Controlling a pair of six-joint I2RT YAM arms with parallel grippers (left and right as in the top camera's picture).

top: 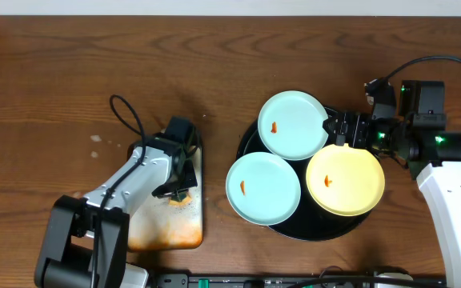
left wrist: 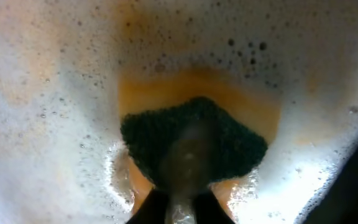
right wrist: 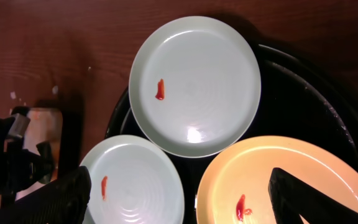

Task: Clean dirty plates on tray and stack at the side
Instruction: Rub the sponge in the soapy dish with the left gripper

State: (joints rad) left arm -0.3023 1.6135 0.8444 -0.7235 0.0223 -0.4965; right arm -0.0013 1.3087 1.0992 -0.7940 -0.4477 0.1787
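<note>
Overhead: we are seeing three dirty plates sitting on black tray [top: 249, 144]: upper blue plate [top: 294, 124], lower blue plate [top: 264, 190], yellow plate [top: 346, 180], each carrying orange smear. Same view is showing left claw [top: 178, 190] dipping into soapy pan [top: 189, 230] on worktop [top: 54, 80]. Only left wrist view is showing it pinched tight on dark green sponge [left wrist: 232, 142] in foam [left wrist: 42, 124]. We are seeing right claw [top: 344, 133] hovering wide apart, gripping nothing, over tray rim.

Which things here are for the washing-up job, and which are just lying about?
For the job: two pale blue round plates, pale yellow round plate, glossy black round tray, dark green sponge, soapy rusty metal pan.
Lying about: looped black cable, white specks.
</note>
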